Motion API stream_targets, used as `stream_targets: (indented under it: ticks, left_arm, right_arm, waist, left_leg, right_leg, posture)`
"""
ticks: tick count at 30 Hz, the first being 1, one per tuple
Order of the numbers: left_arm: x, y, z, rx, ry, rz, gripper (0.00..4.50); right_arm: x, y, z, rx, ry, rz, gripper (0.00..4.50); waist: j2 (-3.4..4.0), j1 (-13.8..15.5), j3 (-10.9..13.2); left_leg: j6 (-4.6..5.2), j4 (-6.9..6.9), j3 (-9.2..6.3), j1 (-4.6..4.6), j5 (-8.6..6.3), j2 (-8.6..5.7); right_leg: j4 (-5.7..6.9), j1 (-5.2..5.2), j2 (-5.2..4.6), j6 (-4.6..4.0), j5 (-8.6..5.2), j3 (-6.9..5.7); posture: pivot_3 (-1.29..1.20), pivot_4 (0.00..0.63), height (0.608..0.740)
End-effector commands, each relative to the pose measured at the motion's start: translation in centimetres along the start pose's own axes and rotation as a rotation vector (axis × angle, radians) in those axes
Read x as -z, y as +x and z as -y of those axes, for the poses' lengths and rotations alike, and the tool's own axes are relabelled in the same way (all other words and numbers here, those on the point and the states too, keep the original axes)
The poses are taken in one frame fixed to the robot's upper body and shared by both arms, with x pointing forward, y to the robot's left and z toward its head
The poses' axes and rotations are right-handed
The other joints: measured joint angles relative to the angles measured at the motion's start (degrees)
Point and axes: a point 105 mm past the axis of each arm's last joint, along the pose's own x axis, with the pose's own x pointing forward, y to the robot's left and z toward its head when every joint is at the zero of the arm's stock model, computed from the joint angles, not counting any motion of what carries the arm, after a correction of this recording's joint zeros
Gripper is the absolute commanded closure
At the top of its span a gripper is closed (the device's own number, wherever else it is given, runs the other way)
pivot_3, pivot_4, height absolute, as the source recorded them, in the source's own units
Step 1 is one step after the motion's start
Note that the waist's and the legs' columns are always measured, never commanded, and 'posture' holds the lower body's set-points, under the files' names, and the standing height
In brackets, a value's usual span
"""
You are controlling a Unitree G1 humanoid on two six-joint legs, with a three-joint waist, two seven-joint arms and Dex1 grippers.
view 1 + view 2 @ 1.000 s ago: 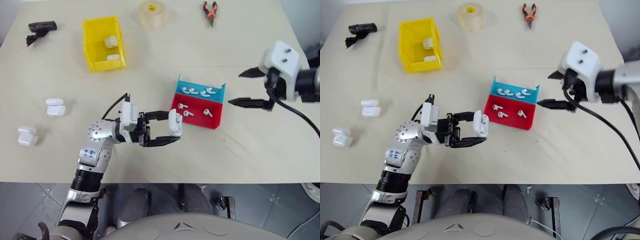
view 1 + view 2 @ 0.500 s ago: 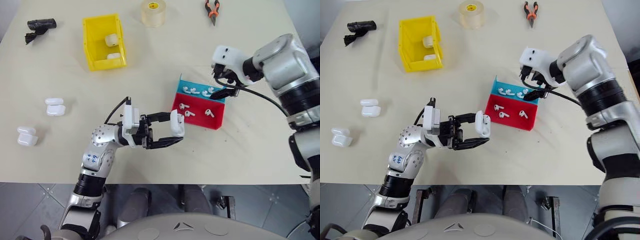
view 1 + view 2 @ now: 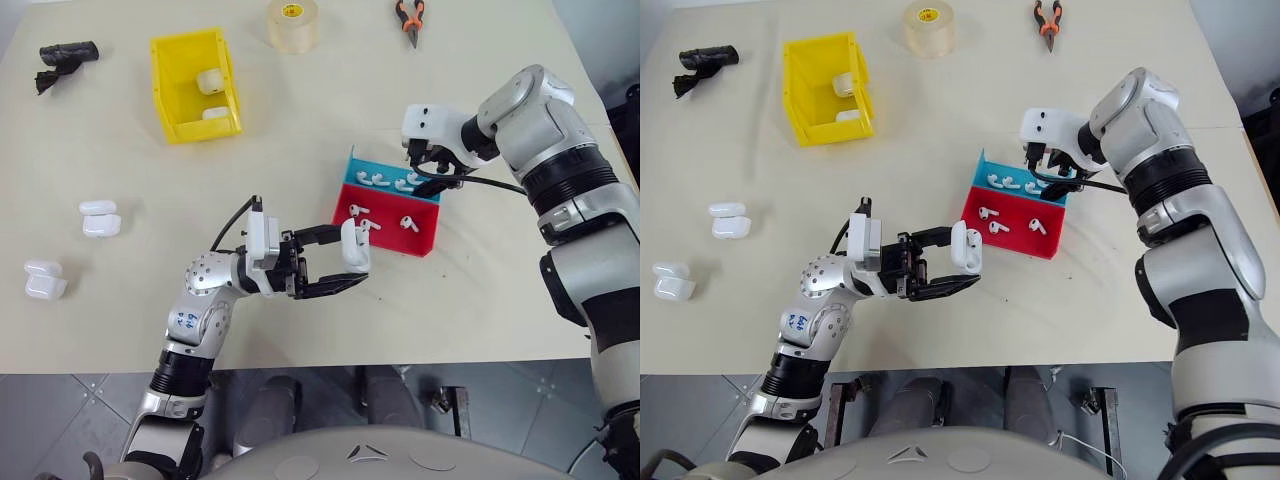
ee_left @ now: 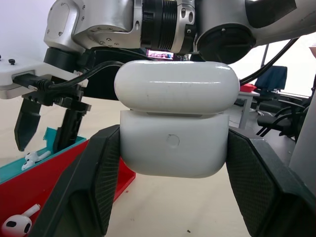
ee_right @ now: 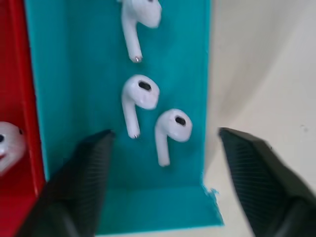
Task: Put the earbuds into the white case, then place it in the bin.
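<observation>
From the head camera, looking down on a beige table (image 3: 120, 300): my left gripper (image 3: 345, 268), low in the centre of the frame, is clamped on a white case (image 3: 353, 246), held upright just clear of the table, lid open. Just right of it sits a shallow red and blue tray (image 3: 428, 240) holding loose earbuds (image 3: 405, 223). My right gripper (image 3: 428, 170) hangs over the tray's blue half, right of centre, fingers partly spread and holding nothing. The yellow bin (image 3: 160, 95) stands in the upper left, with two white cases already inside. More spare cases (image 3: 99, 217) lie at the left edge.

In the left wrist view, my black pads (image 4: 98, 182) squeeze the case's lower body from both sides, leaving the lid free. The glossy rounded shell looks hard, light and slippery, so I judge a grip below the hinge line is right.

In the right wrist view, my parted fingers (image 5: 84, 177) straddle two earbuds (image 5: 170, 126) lying on the blue floor (image 5: 69, 74) beside the tray wall. They look tiny, smooth and very light, likely to skid or flick away. I judge the rounded head, pinched gently, is the safest hold.
</observation>
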Motion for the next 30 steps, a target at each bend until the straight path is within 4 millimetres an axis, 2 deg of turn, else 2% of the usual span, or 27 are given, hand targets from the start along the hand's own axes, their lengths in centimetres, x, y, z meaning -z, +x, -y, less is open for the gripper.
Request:
stream_targets:
  ticks: [1, 7, 14, 16, 19, 30]
  left_arm:
    - [-1.1, 0.1, 0.3, 0.007, 0.042, 0.037, 1.7]
    - [-1.2, 0.0, 0.4, 0.0, 0.046, 0.037, 1.7]
    - [-1.3, 0.0, 0.4, -0.004, 0.049, 0.038, 1.7]
    - [-1.3, 0.0, 0.4, -0.004, 0.05, 0.038, 1.7]
    - [-1.3, 0.1, 0.4, -0.002, 0.049, 0.041, 1.7]
    - [-1.5, 0.1, 0.5, -0.002, 0.049, 0.048, 1.7]
  right_arm:
    - [-0.5, -0.4, 0.4, 0.014, -0.011, 0.013, 1.95]
    - [-0.7, -0.2, 0.6, 0.017, -0.014, 0.015, 1.95]
    - [0.3, -0.1, 0.7, 0.021, -0.006, -0.023, 1.95]
    - [0.5, -0.2, 0.7, 0.018, -0.002, -0.028, 2.33]
    - [0.6, -0.1, 0.7, 0.011, -0.001, -0.032, 3.18]
    - [0.5, 0.0, 0.6, 0.005, -0.002, -0.031, 3.18]
  waist:
    - [0.0, 0.0, 0.0]
    - [0.01, 0.0, 0.0]
    - [0.01, 0.1, 0.0]
    - [0.01, 0.1, 0.0]
    - [0.01, 0.1, 0.0]
    - [0.02, 0.1, 0.0]
  left_leg:
    - [0.0, 0.0, 0.0, 0.0, 0.0, 0.0]
    - [0.0, 0.02, -0.01, 0.0, 0.0, -0.01]
    - [0.0, 0.04, -0.03, 0.01, 0.0, -0.02]
    - [0.0, 0.04, -0.05, 0.02, 0.0, -0.03]
    - [0.0, 0.04, -0.04, 0.02, 0.0, -0.03]
    - [0.0, 0.04, -0.05, 0.02, 0.0, -0.03]
  right_leg:
    - [0.02, 0.0, 0.0, 0.0, 0.0, 0.0]
    - [0.05, 0.0, -0.01, -0.01, 0.0, 0.01]
    - [0.09, 0.01, -0.02, -0.03, 0.02, 0.01]
    - [0.1, 0.01, -0.02, -0.05, 0.03, 0.01]
    - [0.1, 0.01, -0.02, -0.05, 0.03, 0.01]
    - [0.13, 0.01, -0.02, -0.06, 0.03, 0.02]
  posture:
    - [0.0, 0.15, 0.74]
    - [0.0, 0.15, 0.74]
    - [0.0, 0.15, 0.74]
    - [0.0, 0.15, 0.74]
    - [0.0, 0.15, 0.74]
    - [0.0, 0.15, 0.74]
